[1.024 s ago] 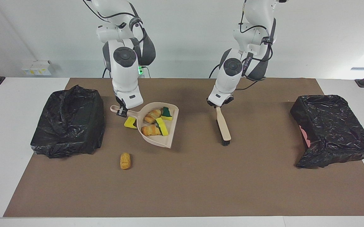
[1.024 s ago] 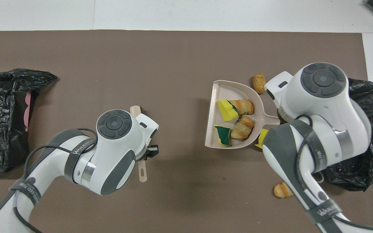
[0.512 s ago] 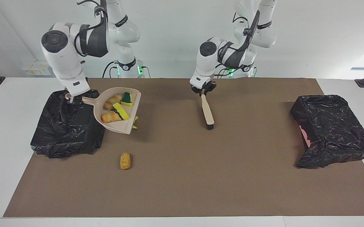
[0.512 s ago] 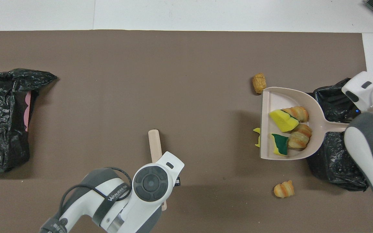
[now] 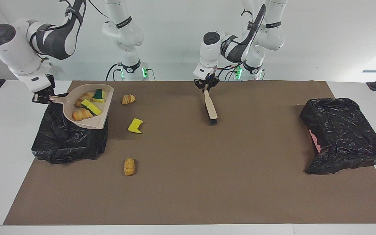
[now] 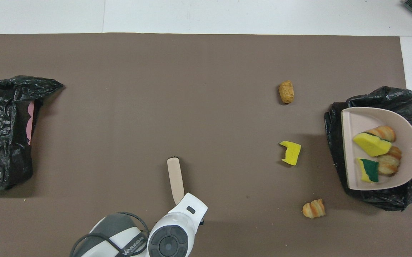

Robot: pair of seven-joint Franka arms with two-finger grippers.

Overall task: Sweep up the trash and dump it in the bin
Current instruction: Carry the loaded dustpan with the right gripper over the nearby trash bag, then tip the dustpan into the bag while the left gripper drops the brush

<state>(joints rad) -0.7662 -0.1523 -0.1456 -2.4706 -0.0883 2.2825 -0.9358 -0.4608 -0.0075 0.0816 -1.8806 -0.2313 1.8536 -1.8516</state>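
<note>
Dustpan (image 5: 88,112) carries four trash pieces; three lie on the mat; both jaws pinch handles.

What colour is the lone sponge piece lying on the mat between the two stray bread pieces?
Bright yellow sponge piece, clearest in the overhead view.

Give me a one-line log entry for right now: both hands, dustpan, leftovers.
right hand: shut on dustpan, over bin | left hand: shut on brush | on mat: croissant, yellow sponge, bread roll
</note>
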